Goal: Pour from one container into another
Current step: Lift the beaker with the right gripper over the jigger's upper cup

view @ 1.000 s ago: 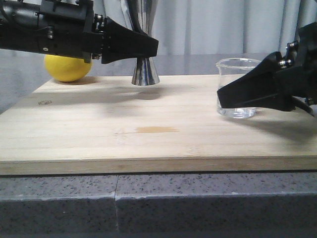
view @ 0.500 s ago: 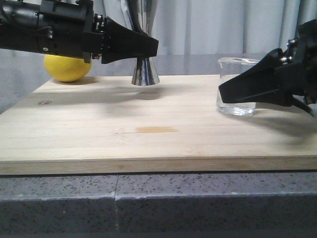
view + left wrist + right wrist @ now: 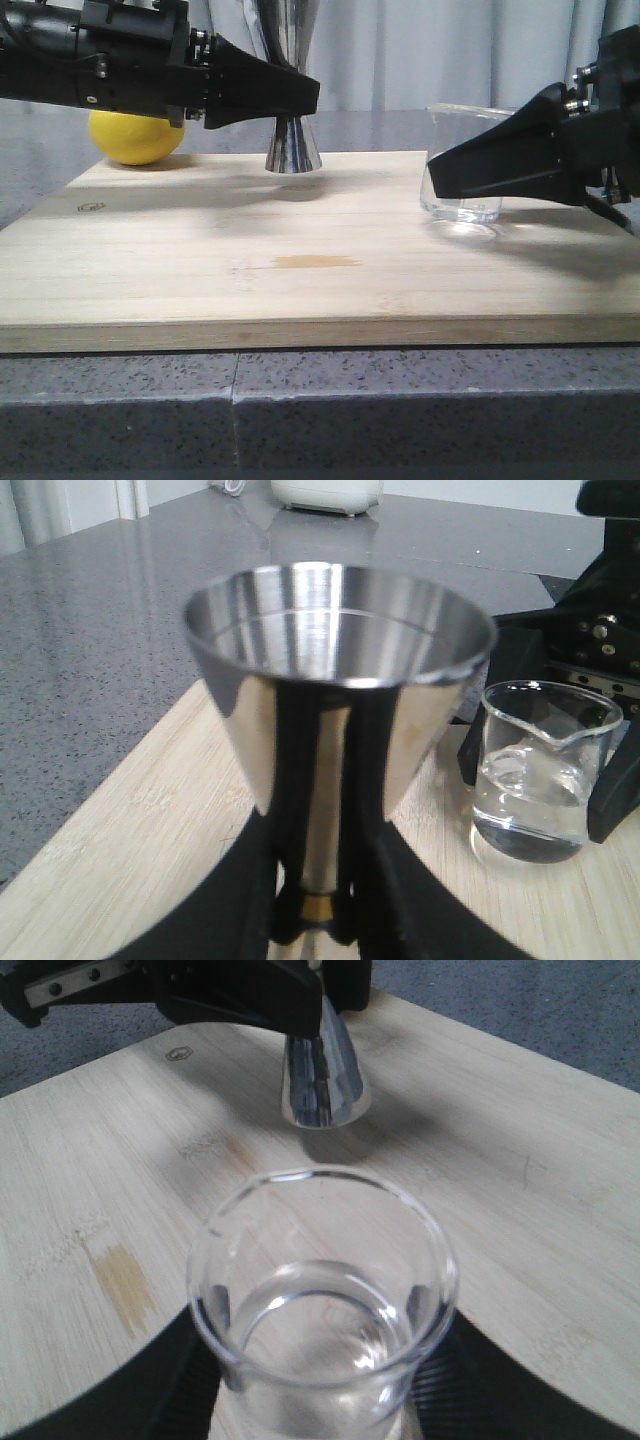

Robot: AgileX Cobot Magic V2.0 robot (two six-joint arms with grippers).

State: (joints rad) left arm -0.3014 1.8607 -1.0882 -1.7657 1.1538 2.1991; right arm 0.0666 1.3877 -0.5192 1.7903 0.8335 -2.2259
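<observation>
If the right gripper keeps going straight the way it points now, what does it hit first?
Probably the jigger: the right gripper, shut on the beaker, points across the board toward it and the left gripper holding it. Depth is unclear; nothing else shows between.

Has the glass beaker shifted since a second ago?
Yes. The beaker, clamped in the right gripper, has risen off the wooden board and moved left toward the steel jigger.
</observation>
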